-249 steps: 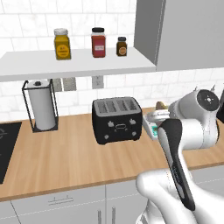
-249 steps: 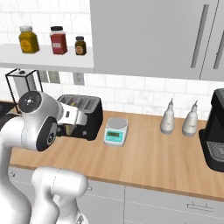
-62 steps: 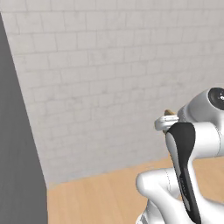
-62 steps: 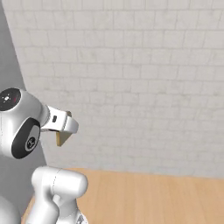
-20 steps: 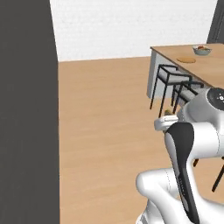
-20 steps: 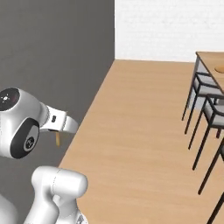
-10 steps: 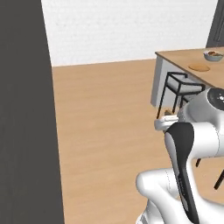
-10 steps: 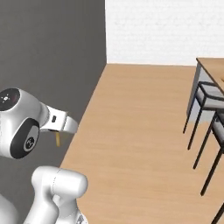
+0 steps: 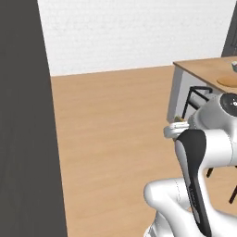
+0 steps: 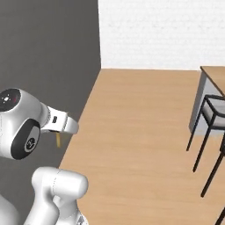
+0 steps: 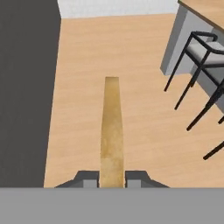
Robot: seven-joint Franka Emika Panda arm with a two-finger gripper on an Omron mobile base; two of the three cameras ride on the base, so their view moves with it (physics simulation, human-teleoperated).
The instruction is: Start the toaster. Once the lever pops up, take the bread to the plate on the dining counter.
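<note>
We see the bread (image 11: 112, 131) edge-on in the hand view, pinched between the two fingertips of our gripper (image 11: 112, 177) and carried above the wooden floor (image 11: 144, 109). In the right base view the slice hangs below the hand. To the right stands the dining counter (image 9: 203, 69) with the plate (image 9: 227, 80) on it, dark-framed chairs (image 11: 199, 48) alongside. A dark wall (image 10: 48, 52) rises left.

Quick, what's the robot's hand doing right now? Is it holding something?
Gripper: shut on the bread, a thin slice seen edge-on between the two fingertips.
</note>
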